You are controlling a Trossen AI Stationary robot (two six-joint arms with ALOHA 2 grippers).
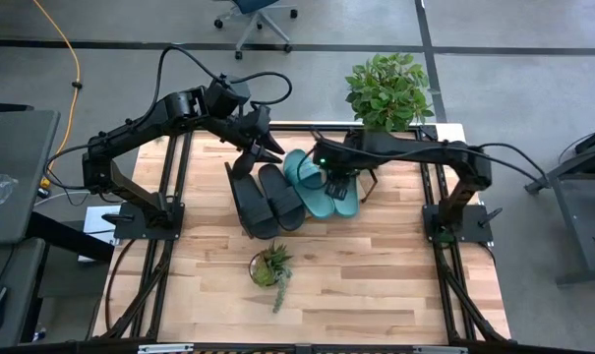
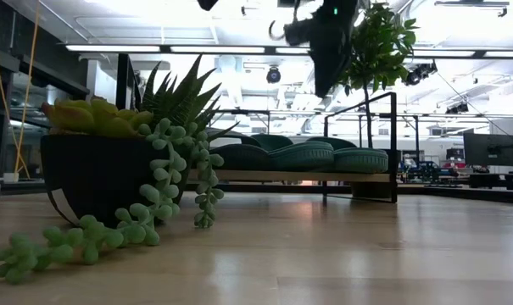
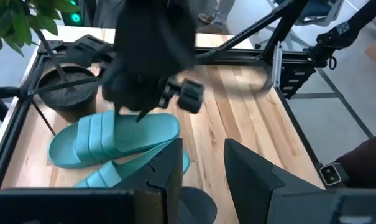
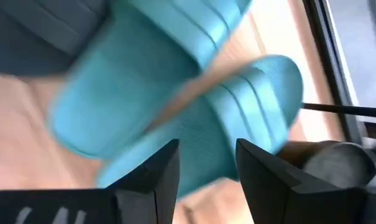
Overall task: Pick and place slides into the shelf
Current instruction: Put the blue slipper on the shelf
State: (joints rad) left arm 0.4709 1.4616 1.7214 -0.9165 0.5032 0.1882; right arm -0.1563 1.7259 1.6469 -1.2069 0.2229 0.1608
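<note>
High view showed the right gripper (image 1: 338, 185), fingers spread, over ribbed teal slides (image 1: 317, 187) beside matte black slides (image 1: 267, 202).

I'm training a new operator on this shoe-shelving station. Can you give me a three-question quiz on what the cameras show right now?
1. True or false: all four slides lie on the shelf.
2. Which gripper hangs directly over the teal slides? A) left gripper B) right gripper C) neither
3. Fill in: besides the slides and shelf, the table carries a big leafy plant at its far edge and a small ____ pot near its front.

Key
1. True: two black slides and two teal ones lie side by side on it.
2. B
3. succulent
</note>
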